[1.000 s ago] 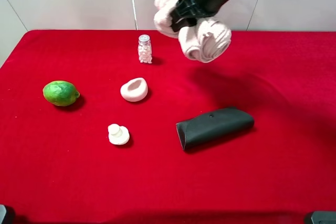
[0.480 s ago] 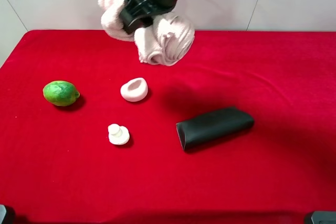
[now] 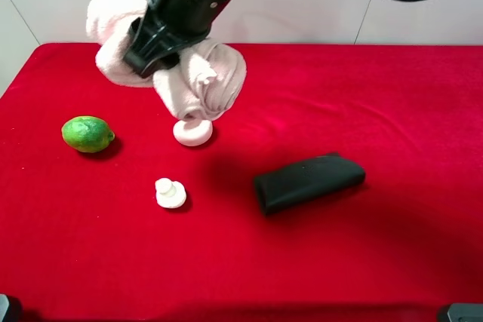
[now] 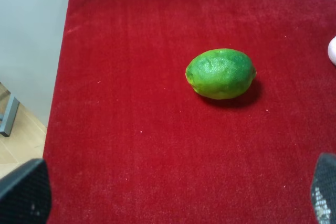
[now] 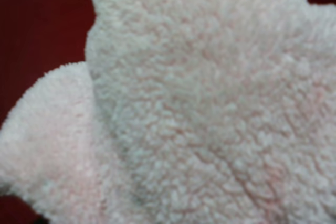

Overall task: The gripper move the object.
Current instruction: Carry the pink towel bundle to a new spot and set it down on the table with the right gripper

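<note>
Towel dumbbell (image 3: 202,84), pale pink and fluffy, two rolled balls, clamped mid-air in right hand (image 3: 147,56)

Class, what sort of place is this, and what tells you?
Probably a robot test lab: a red-clothed table, a robot gripper holding a pink towel dumbbell, and unrelated items, a lime and black pouch, spaced apart.
</note>
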Robot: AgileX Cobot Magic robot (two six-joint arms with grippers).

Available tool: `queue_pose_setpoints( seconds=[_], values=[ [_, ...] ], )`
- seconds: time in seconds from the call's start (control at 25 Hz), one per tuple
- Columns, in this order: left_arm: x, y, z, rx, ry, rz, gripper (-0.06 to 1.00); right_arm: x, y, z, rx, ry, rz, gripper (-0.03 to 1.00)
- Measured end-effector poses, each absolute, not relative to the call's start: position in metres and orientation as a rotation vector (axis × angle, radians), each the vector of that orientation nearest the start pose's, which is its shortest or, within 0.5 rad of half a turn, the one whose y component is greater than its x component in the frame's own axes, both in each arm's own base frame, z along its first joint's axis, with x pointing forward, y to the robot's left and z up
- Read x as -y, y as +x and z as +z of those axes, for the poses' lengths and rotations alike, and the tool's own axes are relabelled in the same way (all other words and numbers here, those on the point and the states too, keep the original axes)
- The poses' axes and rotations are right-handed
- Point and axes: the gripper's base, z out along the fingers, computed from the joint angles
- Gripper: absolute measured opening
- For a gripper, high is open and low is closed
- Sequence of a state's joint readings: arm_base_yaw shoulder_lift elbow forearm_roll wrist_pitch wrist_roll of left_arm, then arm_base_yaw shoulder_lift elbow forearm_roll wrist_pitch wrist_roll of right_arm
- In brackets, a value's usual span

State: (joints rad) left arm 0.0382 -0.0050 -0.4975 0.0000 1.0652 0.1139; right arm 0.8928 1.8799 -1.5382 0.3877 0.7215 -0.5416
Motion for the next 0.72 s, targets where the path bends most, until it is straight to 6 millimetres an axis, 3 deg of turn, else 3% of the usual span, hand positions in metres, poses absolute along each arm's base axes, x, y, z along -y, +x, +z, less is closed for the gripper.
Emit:
queue_pose_setpoints(
  seconds=[0.48,0.72],
  values=[
    [0.000,-0.006,0.276,-2.046,0.078,0.095,0.97,-0.385,0.194,0.273,-1.899,-1.575,0.607,0.41],
    [0.000,-0.006,0.276,-2.046,0.078,0.095,0.97,-0.407,0.185,0.282,-1.834,-1.625,0.626,0.41]
  ],
)
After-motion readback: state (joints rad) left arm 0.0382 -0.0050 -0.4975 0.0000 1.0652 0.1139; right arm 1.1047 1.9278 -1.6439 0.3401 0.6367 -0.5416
